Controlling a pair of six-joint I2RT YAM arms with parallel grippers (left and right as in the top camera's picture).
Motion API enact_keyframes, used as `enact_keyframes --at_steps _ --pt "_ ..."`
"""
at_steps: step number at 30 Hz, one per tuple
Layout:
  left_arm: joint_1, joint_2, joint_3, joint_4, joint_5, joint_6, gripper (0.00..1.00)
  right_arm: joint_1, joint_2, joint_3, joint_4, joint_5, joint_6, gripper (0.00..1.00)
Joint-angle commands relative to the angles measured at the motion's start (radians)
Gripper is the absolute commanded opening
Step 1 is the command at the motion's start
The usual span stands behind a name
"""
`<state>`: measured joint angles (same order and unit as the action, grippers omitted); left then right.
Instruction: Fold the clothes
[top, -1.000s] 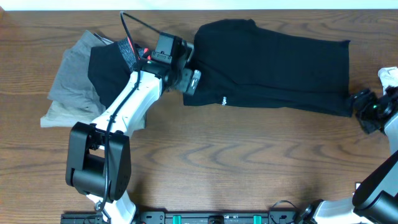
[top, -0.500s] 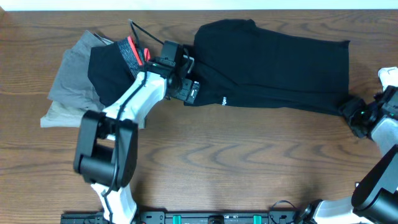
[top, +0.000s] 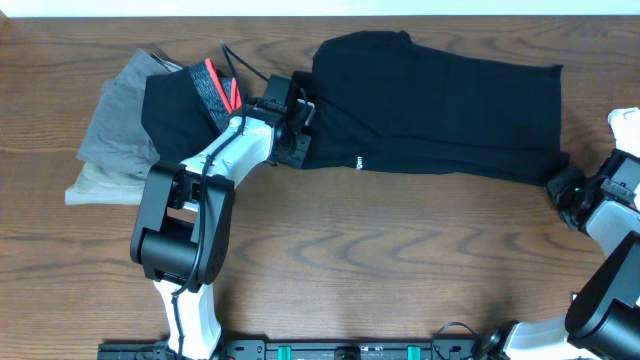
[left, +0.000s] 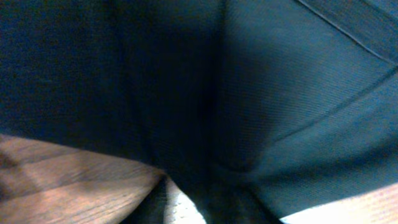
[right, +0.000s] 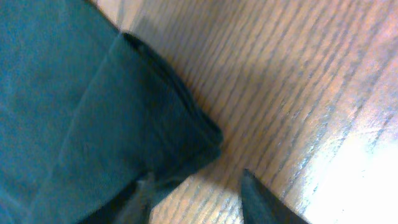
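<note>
Dark wood counter (top: 400, 260) fills the overhead view. At its upper left lie grey garments (top: 110, 140) under a smaller black garment (top: 175, 115).

Just right of these, the left pincer (top: 297, 135) presses into the left end of the black T-shirt (top: 440, 110), beside its white mark (top: 357, 160). Its wrist view shows mostly dark cloth, so I cannot tell whether it has closed.

The T-shirt's long axis runs left to right across the upper centre, each end nearest one arm.

At lower right, the right pincer (top: 560, 187) sits at the shirt's hem corner (right: 186, 137). Its fingers (right: 261, 196) stand apart, gripping nothing, and the corner lies just ahead of the gap. My guess is that both ends get lifted together.
</note>
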<state>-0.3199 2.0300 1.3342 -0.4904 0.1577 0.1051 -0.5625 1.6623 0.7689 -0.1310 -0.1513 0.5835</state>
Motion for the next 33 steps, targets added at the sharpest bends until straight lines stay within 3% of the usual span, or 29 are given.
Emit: enact_keyframes --at_steps 1,14,16,17,20,27,33 --pt "0.000 0.017 -0.003 -0.021 0.038 0.010 0.06 0.007 0.016 -0.006 0.003 0.046 0.024 0.33" --pt "-0.001 0.016 -0.003 -0.179 0.043 0.010 0.06 0.010 0.151 -0.006 0.098 0.050 0.048 0.23" --pt "-0.001 0.016 -0.003 -0.180 0.043 0.010 0.06 0.010 0.174 -0.006 0.129 0.020 0.048 0.15" --pt "-0.001 0.016 -0.003 -0.182 0.043 0.010 0.06 0.010 0.180 -0.006 0.138 0.007 0.048 0.03" --pt "-0.001 0.016 -0.003 -0.193 0.043 0.010 0.06 0.003 0.168 -0.005 0.136 -0.030 0.040 0.01" --pt "-0.001 0.016 -0.003 -0.292 0.040 0.006 0.06 -0.100 -0.057 0.010 -0.002 0.024 -0.016 0.01" --pt "-0.001 0.013 -0.003 -0.422 0.058 -0.094 0.06 -0.162 -0.258 0.012 -0.142 0.174 -0.054 0.01"
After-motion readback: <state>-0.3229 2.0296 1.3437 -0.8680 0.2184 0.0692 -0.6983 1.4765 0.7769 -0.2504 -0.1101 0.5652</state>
